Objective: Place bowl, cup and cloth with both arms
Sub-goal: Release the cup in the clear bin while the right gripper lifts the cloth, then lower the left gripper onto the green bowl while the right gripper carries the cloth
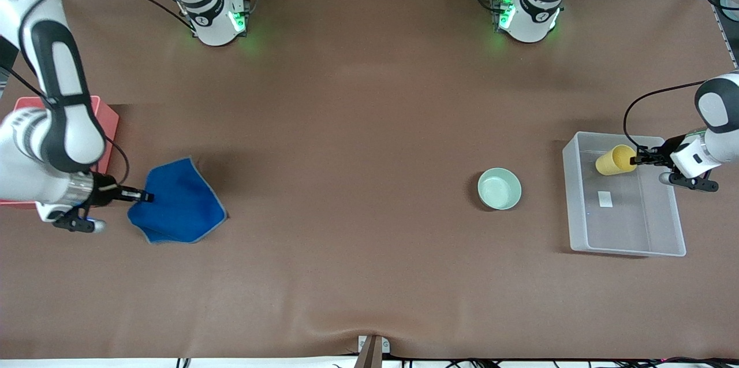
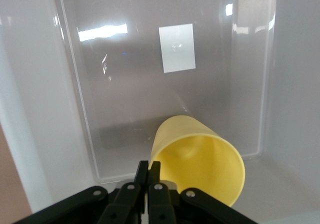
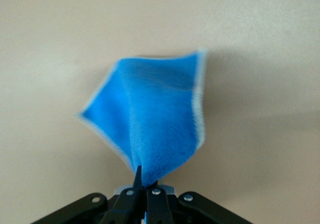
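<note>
two grippers are loaded: left gripper clamps the yellow cup, tilted, base toward nine o'clock, over the clear bin; right gripper pinches the blue cloth.

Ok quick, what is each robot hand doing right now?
Left gripper: shut on the cup, over the clear bin.
Right gripper: shut on the cloth.

Materials and finishes as we find them.
We note a soft, fleecy cloth with a pale stitched edge; a smooth, glossy bowl; a smooth yellow cup that looks like plastic; a clear, shiny plastic bin bearing a white paper-like label; and a matt brown tabletop.
</note>
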{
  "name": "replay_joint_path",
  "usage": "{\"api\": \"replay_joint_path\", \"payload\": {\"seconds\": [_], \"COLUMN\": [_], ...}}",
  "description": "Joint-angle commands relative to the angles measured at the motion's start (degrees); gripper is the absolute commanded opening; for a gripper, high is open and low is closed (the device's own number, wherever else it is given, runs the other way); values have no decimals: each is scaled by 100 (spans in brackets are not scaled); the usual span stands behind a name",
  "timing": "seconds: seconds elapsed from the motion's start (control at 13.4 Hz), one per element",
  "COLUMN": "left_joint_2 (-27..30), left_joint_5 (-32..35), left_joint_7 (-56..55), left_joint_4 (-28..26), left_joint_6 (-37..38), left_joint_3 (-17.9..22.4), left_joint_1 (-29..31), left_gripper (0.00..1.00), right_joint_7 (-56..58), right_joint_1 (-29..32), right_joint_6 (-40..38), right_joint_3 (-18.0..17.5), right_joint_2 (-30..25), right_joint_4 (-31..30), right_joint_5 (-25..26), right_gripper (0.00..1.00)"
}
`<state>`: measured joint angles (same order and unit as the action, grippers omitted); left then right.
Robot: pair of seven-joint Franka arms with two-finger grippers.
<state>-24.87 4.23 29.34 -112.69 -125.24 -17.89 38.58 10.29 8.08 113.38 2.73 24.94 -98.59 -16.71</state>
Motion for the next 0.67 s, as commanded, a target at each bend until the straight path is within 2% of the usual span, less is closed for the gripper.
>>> {"api": "replay_joint_path", "payload": {"seconds": [0.0, 0.07, 0.3, 0.45, 0.6], "left_joint_2": [43, 104, 455, 684, 921], "left_joint_5": [131, 131, -9, -89, -89], "left_joint_7": [-77, -69, -103, -558, -1129], "left_joint_4": [-7, 10, 115, 291, 353], "left_joint_6": [-53, -27, 17, 26, 26], "left_joint_3": [-48, -74, -196, -451, -872], "left_joint_1": [9, 9, 9, 18, 9], "left_gripper": [92, 100, 100, 100, 100], "right_joint_7": [367, 525, 1140, 1658, 1975], "right_joint_1": [280, 412, 878, 1150, 1406], "right_joint_6": [-491, -614, -1159, -1388, -1713], "right_joint_3": [-1, -1, -1, -1, -1], "right_joint_2": [-620, -726, -754, -762, -762], "right_joint_4": [-170, -109, 339, 480, 708], "right_joint_5": [105, 272, 729, 862, 915], "right_gripper": [0, 0, 0, 0, 0]}}
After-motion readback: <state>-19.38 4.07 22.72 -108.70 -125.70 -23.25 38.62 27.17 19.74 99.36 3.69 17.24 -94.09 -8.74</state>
